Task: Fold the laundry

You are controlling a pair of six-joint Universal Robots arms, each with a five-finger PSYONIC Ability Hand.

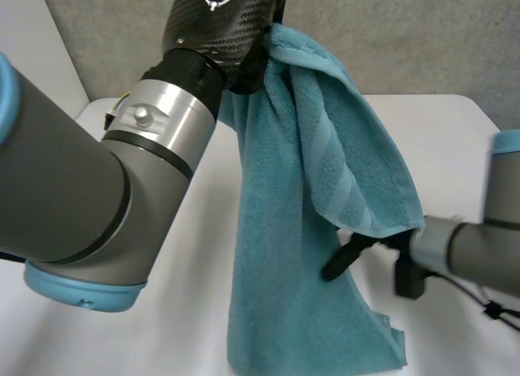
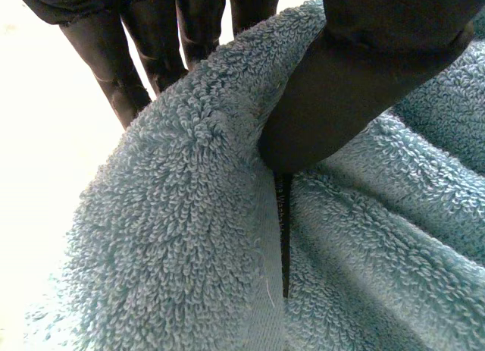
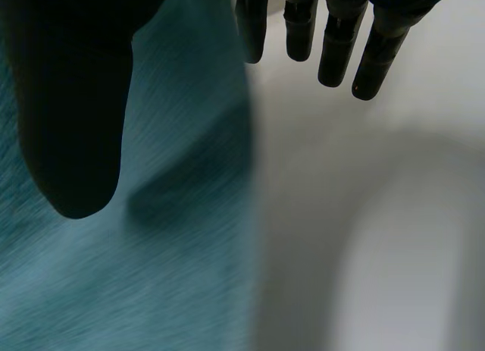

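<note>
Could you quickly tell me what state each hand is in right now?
Left hand: shut on the teal towel, holding it up.
Right hand: open, beside the towel, holding nothing.

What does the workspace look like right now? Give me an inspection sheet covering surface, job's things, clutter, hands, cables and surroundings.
Surface: white table, plain top.
Job's things: one blue towel, hanging in loose folds from the left hand, not yet folded.
Clutter: nothing seen.
Hands: left hand raised, pinching the towel's top between thumb and fingers; right hand open, fingers straight, at the towel's side edge lower down.
Cables: nothing seen on the table.
Surroundings: grey wall behind the table.
</note>
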